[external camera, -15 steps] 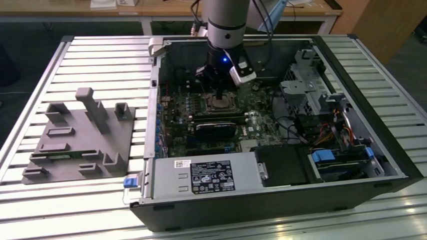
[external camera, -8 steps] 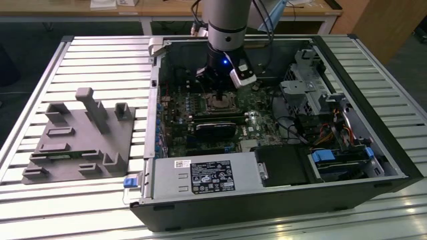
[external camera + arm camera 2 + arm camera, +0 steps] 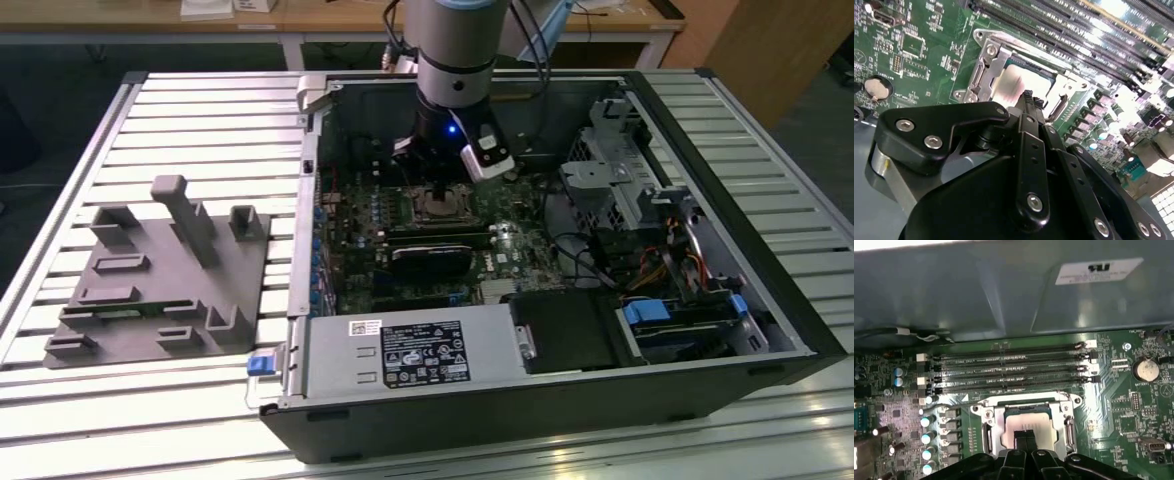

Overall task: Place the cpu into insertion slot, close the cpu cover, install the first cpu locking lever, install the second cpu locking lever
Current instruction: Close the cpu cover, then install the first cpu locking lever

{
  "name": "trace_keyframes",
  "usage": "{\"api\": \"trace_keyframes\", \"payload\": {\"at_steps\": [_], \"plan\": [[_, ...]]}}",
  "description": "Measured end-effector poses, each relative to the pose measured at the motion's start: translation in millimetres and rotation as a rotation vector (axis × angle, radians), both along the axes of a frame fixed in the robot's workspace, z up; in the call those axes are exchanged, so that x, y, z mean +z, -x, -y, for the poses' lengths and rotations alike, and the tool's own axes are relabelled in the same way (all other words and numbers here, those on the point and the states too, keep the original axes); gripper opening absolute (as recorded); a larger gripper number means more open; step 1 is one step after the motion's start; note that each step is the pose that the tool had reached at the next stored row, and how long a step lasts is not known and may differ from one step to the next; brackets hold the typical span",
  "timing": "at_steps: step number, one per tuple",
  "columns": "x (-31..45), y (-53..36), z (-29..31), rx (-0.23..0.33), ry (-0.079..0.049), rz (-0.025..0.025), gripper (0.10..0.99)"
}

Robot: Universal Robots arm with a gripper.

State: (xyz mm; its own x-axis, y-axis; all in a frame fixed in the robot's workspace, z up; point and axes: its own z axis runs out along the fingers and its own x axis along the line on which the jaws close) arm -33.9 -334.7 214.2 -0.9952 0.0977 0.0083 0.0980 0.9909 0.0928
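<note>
Four memory slots [image 3: 1004,372] run just beside the cpu cover [image 3: 998,427].

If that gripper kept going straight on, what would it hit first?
Most likely the cpu, its silver face right ahead of the gripper; the gap between them is hard to judge.

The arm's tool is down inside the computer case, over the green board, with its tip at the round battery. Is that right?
Not the battery, which lies off to one side. The tool is down inside the case, over the green board, with its tip at the silver chip in the square socket. The first wrist view shows it.
</note>
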Motion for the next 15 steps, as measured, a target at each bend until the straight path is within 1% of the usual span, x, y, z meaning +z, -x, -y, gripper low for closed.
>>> {"api": "trace_keyframes", "payload": {"at_steps": [15], "plan": [[1.5,0.0,0.6,0.000,0.000,0.0001,0.106]]}}
